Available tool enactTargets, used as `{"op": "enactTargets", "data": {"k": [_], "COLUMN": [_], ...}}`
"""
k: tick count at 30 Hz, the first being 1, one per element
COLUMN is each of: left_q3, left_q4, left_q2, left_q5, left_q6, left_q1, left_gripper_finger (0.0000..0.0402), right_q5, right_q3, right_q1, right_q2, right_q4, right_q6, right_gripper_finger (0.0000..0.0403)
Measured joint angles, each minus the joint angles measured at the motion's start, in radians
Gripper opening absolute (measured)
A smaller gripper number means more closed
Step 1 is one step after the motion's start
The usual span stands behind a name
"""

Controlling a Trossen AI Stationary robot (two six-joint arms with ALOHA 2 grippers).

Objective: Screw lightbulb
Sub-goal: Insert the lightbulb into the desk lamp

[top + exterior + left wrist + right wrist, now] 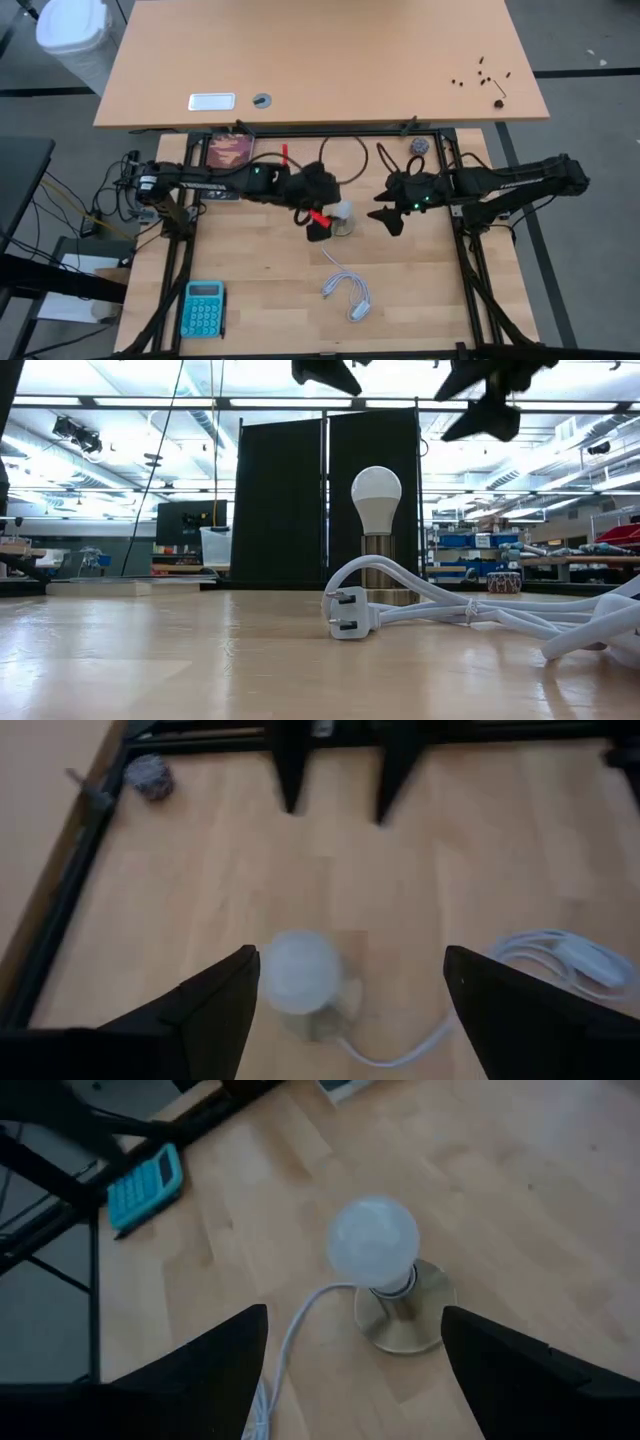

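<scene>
1. Both jaws stand open and empty: we see the left gripper just beside the lightbulb, the right gripper near it on the other side.
2. Our lightbulb stands upright in the socket, on the table.
3. We judge it seated, either just released or about to be turned.
4. Next, we would close one gripper around the glass and twist gently, checking it holds.

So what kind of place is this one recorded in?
Likely a robotics lab or workshop: a wooden bench inside a metal frame, open ceiling with strip lights, and shelves of bins behind.
</scene>
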Motion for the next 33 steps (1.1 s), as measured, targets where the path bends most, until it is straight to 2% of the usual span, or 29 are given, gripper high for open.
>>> {"op": "enactTargets", "data": {"k": [5, 9, 11, 14, 18, 21, 23, 29, 33], "left_q3": [-0.150, -0.346, -0.466, -0.621, -0.752, -0.805, -0.812, -0.812, -0.812], "left_q4": [0.082, 0.131, 0.230, 0.451, 0.726, 0.881, 0.927, 0.911, 0.940], "left_q2": [-0.064, -0.171, -0.232, -0.274, -0.233, -0.176, -0.138, -0.064, -0.001], "left_q5": [-0.033, -0.189, -0.256, -0.265, -0.265, -0.268, -0.282, -0.292, -0.308], "left_q6": [-0.084, -0.208, -0.313, -0.429, -0.450, -0.457, -0.458, -0.509, -0.530], "left_q1": [-0.080, -0.126, -0.129, -0.120, -0.117, -0.111, -0.105, -0.094, -0.093], "left_gripper_finger": [0.0318, 0.0318, 0.0318, 0.0318, 0.0318, 0.0318, 0.0319, 0.0319, 0.0319], "right_q5": [-0.002, -0.058, -0.116, -0.263, -0.310, -0.310, -0.316, -0.408, -0.420], "right_q3": [0.061, 0.085, 0.104, 0.157, 0.265, 0.350, 0.397, 0.502, 0.544], "right_q1": [-0.012, -0.032, -0.058, -0.121, -0.176, -0.219, -0.242, -0.286, -0.282], "right_q2": [0.000, 0.007, 0.025, 0.070, 0.135, 0.188, 0.224, 0.311, 0.373], "right_q4": [-0.099, -0.102, -0.128, -0.204, -0.341, -0.402, -0.434, -0.440, -0.451], "right_q6": [-0.001, -0.101, -0.148, -0.224, -0.434, -0.573, -0.632, -0.648, -0.672], "right_gripper_finger": [0.0308, 0.0308, 0.0308, 0.0308, 0.0308, 0.0308, 0.0308, 0.0308, 0.0308]}}
